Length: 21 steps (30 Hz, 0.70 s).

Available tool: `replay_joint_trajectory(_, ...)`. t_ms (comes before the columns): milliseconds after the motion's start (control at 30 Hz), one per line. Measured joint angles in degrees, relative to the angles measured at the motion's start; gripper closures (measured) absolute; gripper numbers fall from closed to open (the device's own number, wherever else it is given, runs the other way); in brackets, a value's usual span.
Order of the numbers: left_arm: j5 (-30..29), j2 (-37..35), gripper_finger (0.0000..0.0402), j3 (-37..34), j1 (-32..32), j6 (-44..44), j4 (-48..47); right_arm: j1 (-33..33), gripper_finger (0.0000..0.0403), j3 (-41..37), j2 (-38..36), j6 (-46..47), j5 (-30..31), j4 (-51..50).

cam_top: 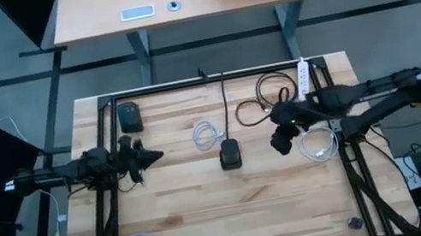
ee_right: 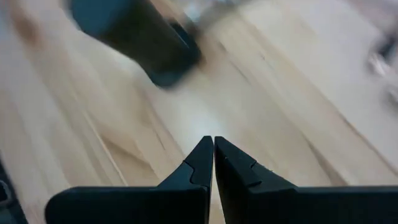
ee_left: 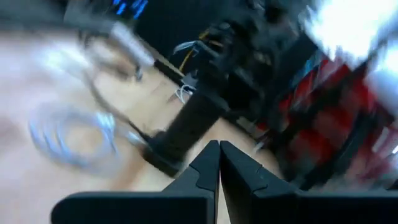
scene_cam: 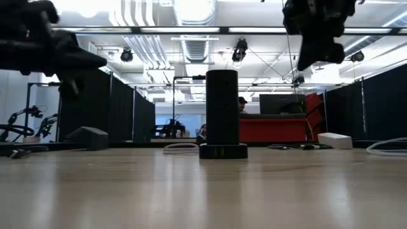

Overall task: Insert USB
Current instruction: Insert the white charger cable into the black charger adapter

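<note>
On the wooden table (cam_top: 210, 213) the black USB hub (cam_top: 230, 154) stands upright mid-table, while the left gripper (cam_top: 156, 154) and right gripper (cam_top: 281, 144), both pinched shut and empty, hover either side.

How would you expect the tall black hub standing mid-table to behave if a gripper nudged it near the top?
The black hub stands upright and tall on a small base, so a push near its top would probably tip it. The dark cable running from it may tug it sideways. On the smooth wooden table a low push would likely slide it.
</note>
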Motion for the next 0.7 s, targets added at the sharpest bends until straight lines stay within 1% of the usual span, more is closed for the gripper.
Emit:
replay_joint_trajectory(67, 0.09, 0.58, 0.0402, 0.02, -0.09, -7.26, 1.45, 0.12, 0.0403, 3.33, 2.41, 1.89, -0.01, -7.18)
replay_joint_trajectory(100, 0.09, 0.80, 0.0402, 0.02, -0.09, -9.38, 1.33, 0.12, 0.0403, 4.29, 3.30, 2.05, -0.13, -10.08)
replay_joint_trajectory(133, 0.07, 1.05, 0.0402, 0.02, -0.09, -10.42, 0.94, 0.10, 0.0403, 4.85, 4.21, 2.09, -0.77, -12.31)
replay_joint_trajectory(200, 0.15, 1.91, 0.0402, 0.02, -0.09, -10.34, 0.54, -0.43, 0.0398, 4.69, 5.52, 2.35, -4.02, -15.44)
replay_joint_trajectory(267, 0.09, 2.56, 0.0402, 0.02, -0.09, -8.04, -0.71, -1.02, 0.0380, 2.71, 6.62, 4.50, -8.10, -16.85)
replay_joint_trajectory(333, 0.07, 3.45, 0.0402, 0.02, -0.09, -7.94, -0.71, -1.04, 0.0350, -0.09, 7.38, 6.92, -10.67, -16.39)
replay_joint_trajectory(367, -0.01, 3.79, 0.0401, 0.35, -0.09, -8.05, -0.78, -1.03, 0.0342, -1.06, 7.47, 7.07, -10.61, -15.77)
replay_joint_trajectory(700, -3.81, 9.68, 0.0354, 16.85, -0.05, 8.83, -9.71, -0.96, 0.0264, -10.67, 8.32, 8.42, -9.96, -9.47)
